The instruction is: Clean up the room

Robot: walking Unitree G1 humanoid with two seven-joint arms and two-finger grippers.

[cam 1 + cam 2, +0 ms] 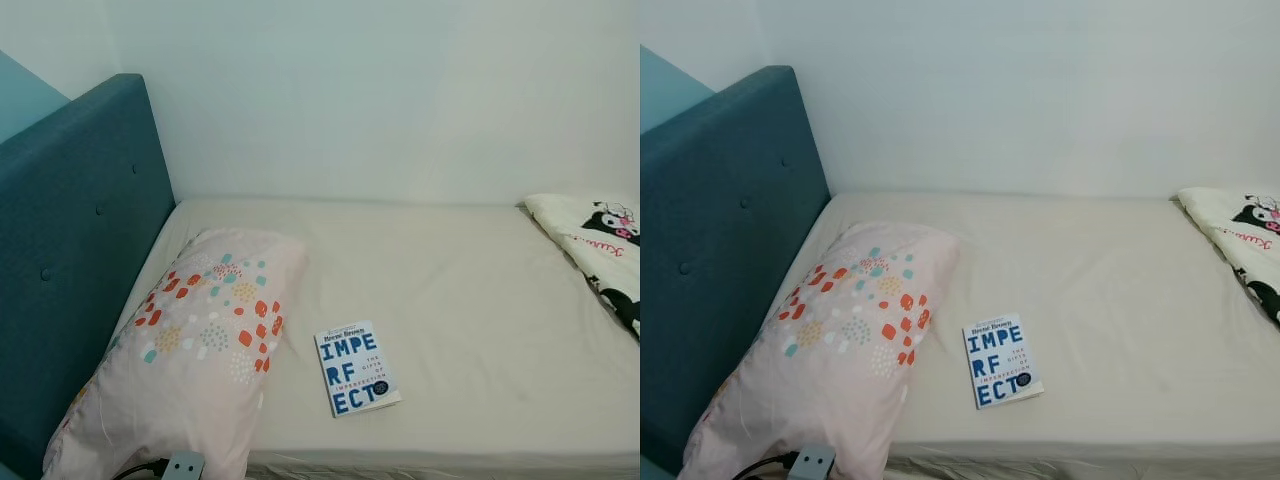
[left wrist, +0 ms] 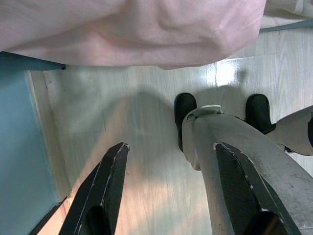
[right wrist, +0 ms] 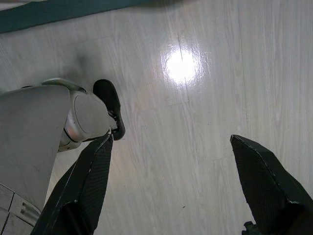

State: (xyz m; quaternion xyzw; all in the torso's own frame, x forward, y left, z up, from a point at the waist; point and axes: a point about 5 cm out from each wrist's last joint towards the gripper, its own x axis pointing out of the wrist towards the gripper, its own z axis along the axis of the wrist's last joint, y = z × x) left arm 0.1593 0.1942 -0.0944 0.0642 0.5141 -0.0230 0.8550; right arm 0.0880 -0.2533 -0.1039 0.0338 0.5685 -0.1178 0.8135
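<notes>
Book [image 1: 356, 368] on bed [image 1: 470, 300], beside pillow [image 1: 200, 340].

On the bed [image 1: 470, 300], pillow [image 1: 195, 350] lies at left against the headboard [image 1: 70, 250], book [image 1: 356, 368] just right of it near the front edge, blanket [image 1: 595, 250] at far right.

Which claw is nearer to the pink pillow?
Left. The left claw hangs open just below the pink pillow, which overhangs the bed edge. The right claw hangs open over bare wooden floor.
</notes>
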